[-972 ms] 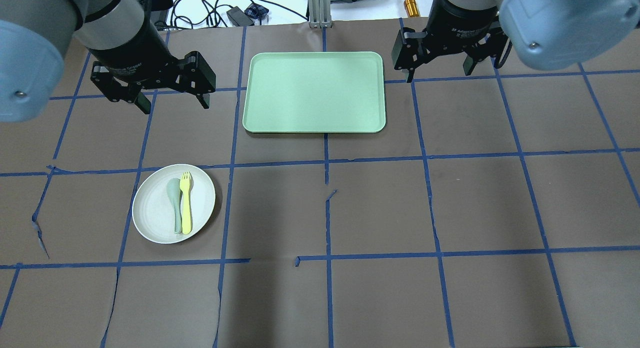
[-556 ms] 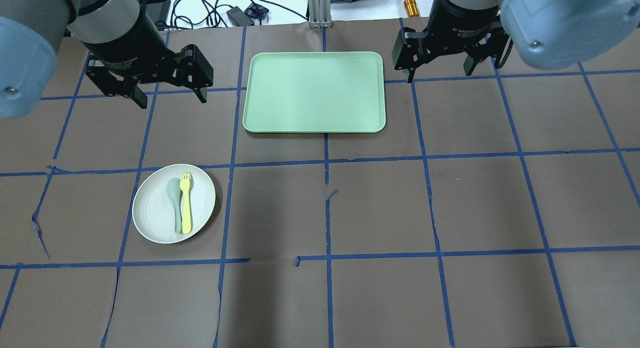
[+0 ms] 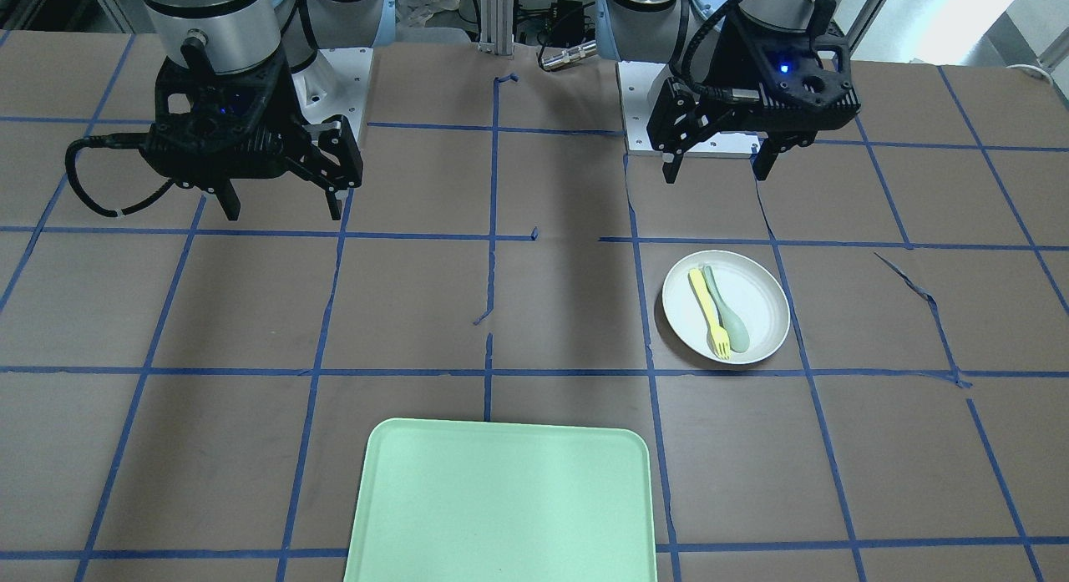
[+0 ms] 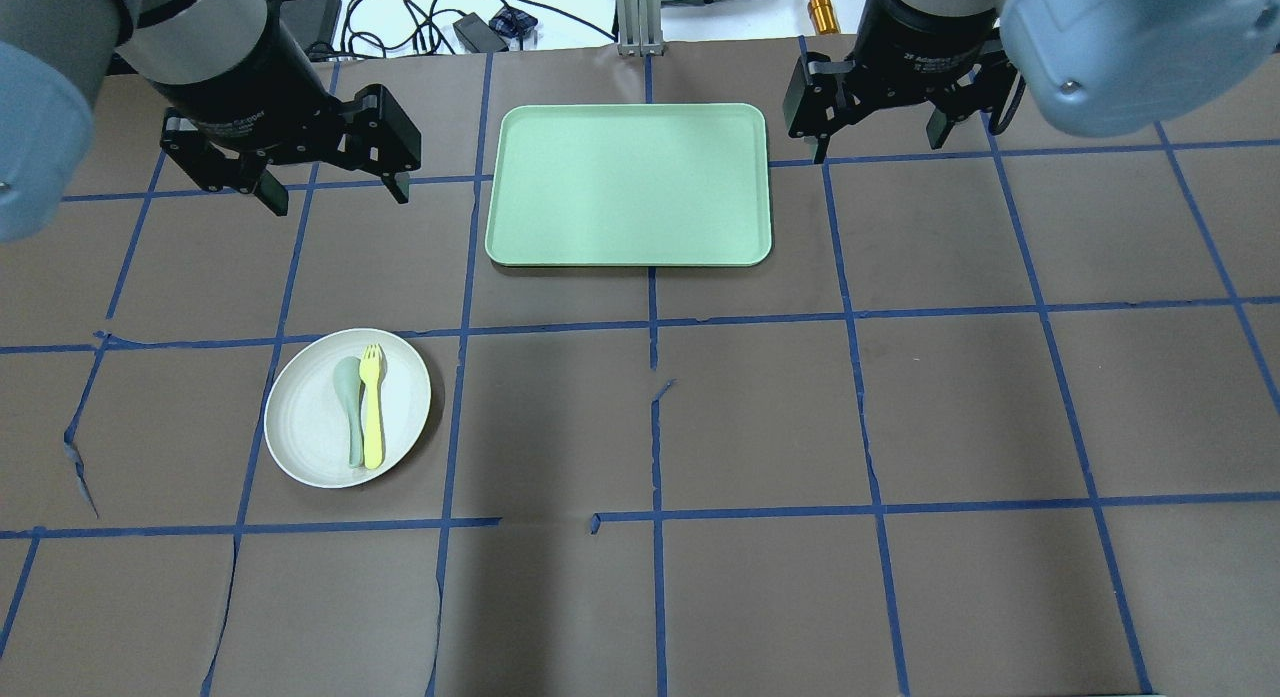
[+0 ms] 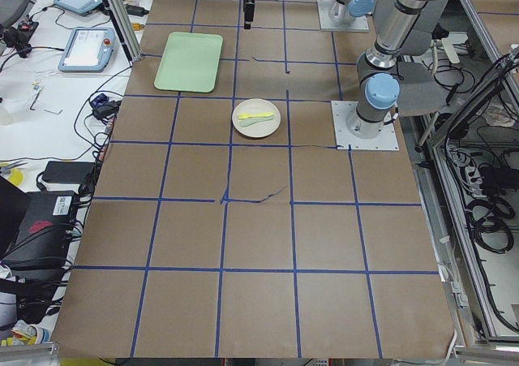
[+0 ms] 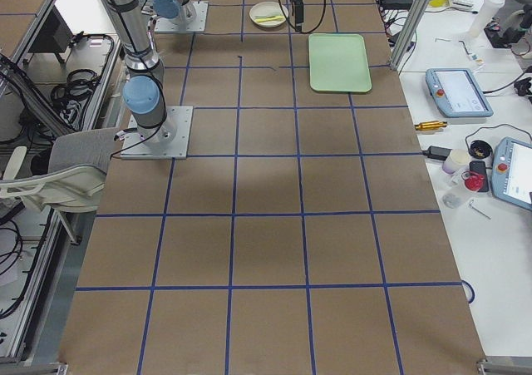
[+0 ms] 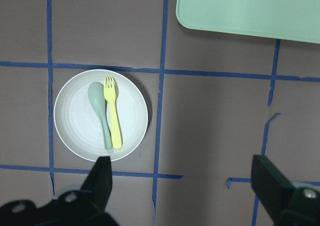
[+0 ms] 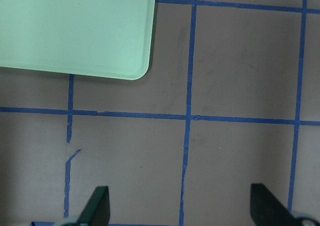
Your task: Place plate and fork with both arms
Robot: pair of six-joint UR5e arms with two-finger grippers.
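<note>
The off-white plate [image 4: 300,422] lies on the brown table, left of centre. The pale-yellow fork [image 4: 372,407] rests on it beside a grey-green spoon [image 4: 349,402]. My left gripper [image 4: 335,195] is open and empty, high above the table, beyond the plate toward the far edge. The left wrist view shows the plate [image 7: 75,121] and fork [image 7: 113,115] below, ahead of the open left gripper [image 7: 185,186]. My right gripper [image 4: 880,149] is open and empty, to the right of the mint-green tray [image 4: 628,185]. In the front view the plate [image 3: 764,306] sits below the left gripper [image 3: 715,173].
The tray lies at the table's far middle, with nothing on it, between the two grippers. An aluminium post [image 4: 637,17], cables and a brass cylinder [image 4: 822,7] stand past the far edge. The blue tape lines on the table have ragged, broken ends near the plate.
My left gripper has risen a little, still open. The right arm, plate, fork and tray have not moved.
</note>
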